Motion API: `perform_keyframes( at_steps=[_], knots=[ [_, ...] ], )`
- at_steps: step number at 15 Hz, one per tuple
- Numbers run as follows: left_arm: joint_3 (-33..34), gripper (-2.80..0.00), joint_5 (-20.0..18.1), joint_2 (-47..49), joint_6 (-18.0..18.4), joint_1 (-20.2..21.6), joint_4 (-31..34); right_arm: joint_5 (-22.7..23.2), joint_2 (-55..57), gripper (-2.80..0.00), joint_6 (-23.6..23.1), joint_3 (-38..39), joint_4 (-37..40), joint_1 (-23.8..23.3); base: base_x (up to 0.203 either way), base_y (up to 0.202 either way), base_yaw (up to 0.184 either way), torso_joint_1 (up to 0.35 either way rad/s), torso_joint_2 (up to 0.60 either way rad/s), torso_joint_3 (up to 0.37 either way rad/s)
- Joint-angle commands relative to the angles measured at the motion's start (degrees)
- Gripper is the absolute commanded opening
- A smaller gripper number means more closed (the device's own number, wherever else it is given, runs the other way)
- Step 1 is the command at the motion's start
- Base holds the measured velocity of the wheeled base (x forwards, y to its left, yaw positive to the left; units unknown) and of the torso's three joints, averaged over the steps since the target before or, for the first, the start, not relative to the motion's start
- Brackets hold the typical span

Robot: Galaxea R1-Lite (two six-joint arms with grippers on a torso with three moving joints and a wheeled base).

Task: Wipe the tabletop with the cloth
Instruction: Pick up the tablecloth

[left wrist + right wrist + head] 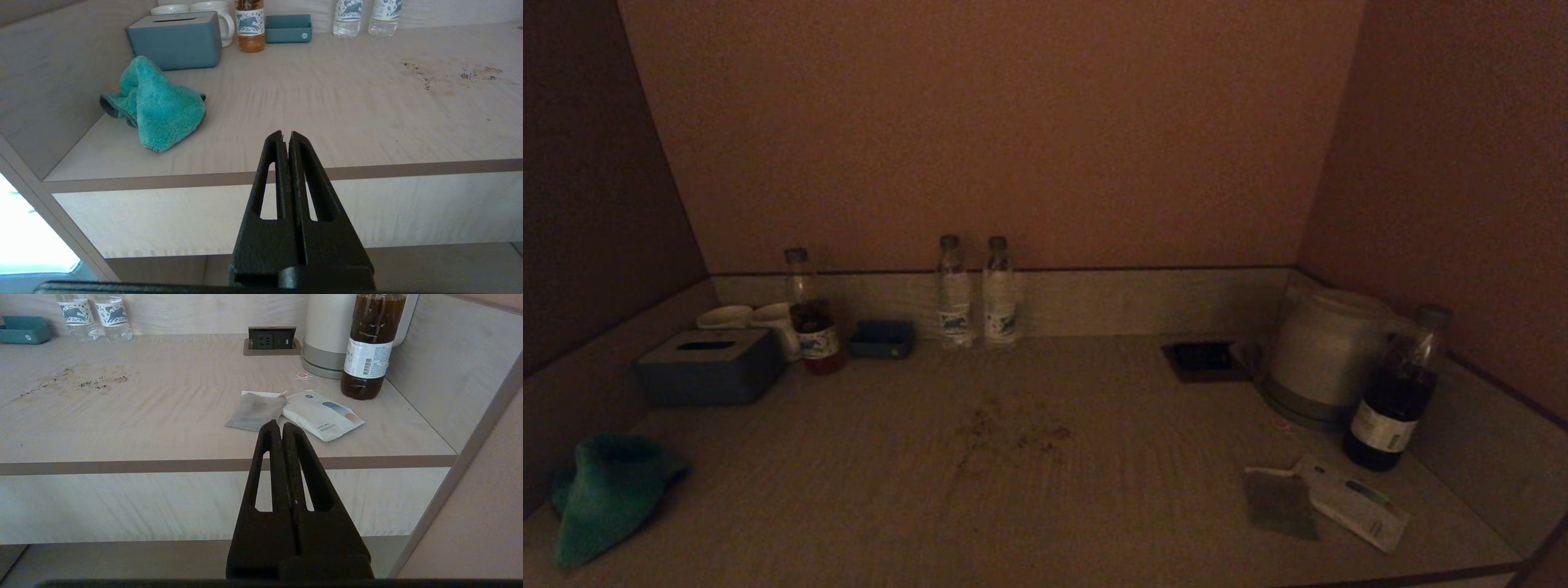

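- Sitting crumpled at the near-left corner of the tabletop (pixel 1045 498), the teal cloth (pixel 609 494) is lying just in front of the grey tissue box (pixel 709 366) and right up against the left side wall, with nothing holding it.
- Both arms are hanging back off the front edge, so they aren't showing in the head view at all. The left gripper (pixel 286 136) is pointing at the counter with its fingers pressed together and nothing between them; the right gripper (pixel 277 426) is doing the same over on its side, also closed and carrying nothing.
- The cloth is looking like fluffy microfibre: soft, light, floppy, nothing fragile about it. It's bunching up into a peak in the middle, and I'm thinking that raised fold is the spot to pinch, since the flat edges would probably just slide along the wood grain.
- The mess is a patch of dark crumbs and a brownish smear (pixel 449 75) around the middle of the surface, well apart from the cloth. Honestly it's hardly showing in the dim head view, so I'm going by the wrist cameras here.
- Since the left gripper is nearer, I'm guessing it's the one that needs to open up and go for the rag. The wiping hasn't started yet.
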Motion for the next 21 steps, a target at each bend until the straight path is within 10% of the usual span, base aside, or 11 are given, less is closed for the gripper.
perform_keyframes(
  at_steps=[1, 9, 21],
  knots=[
    [0.0, -2.80, 0.1, 0.0, -0.1, 0.0, 0.1, 0.0, 0.0, -2.80, 0.0, 0.0, 0.0, 0.0, 0.000, 0.000, 0.000, 0.000, 0.00, 0.000],
    [-9.9, -2.80, 3.8, 5.1, -1.3, 0.1, 4.0, 0.0, 0.0, -2.80, 0.0, 0.0, 0.0, 0.0, 0.000, 0.000, 0.000, 0.000, 0.00, 0.000],
    [-49.5, -2.80, 35.8, 85.6, -16.1, 2.4, 13.2, 0.0, 0.0, -2.80, 0.0, 0.0, 0.0, 0.0, 0.000, 0.000, 0.000, 0.000, 0.00, 0.000]
  ],
)
